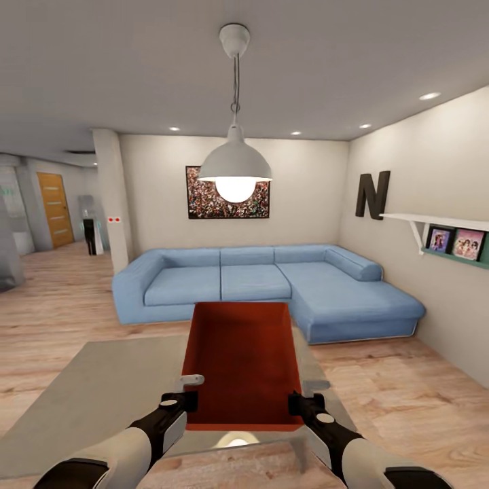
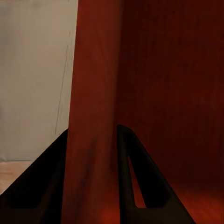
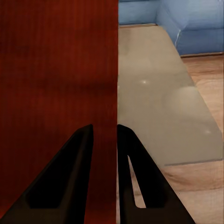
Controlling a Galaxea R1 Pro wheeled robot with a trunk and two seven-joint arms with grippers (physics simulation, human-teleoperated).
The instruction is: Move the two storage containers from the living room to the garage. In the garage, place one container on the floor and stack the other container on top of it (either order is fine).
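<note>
One orange-red storage container (image 1: 243, 360), open at the top, is over the grey glass table (image 1: 102, 387) in the living room, held between both arms. My left gripper (image 1: 189, 402) is shut on its left wall (image 2: 93, 93), one finger inside and one outside. My right gripper (image 1: 296, 405) is shut on the right wall (image 3: 56, 70) in the same way, with the table (image 3: 154, 102) below it. The second container is out of view. I cannot tell whether the container rests on the table or hangs just above it.
A blue corner sofa (image 1: 258, 282) stands behind the table, under a white pendant lamp (image 1: 236, 163). A wall shelf (image 1: 441, 224) with pictures juts out at the right. At the far left, past a white column (image 1: 112, 197), a hallway leads to an orange-wood door (image 1: 54, 207).
</note>
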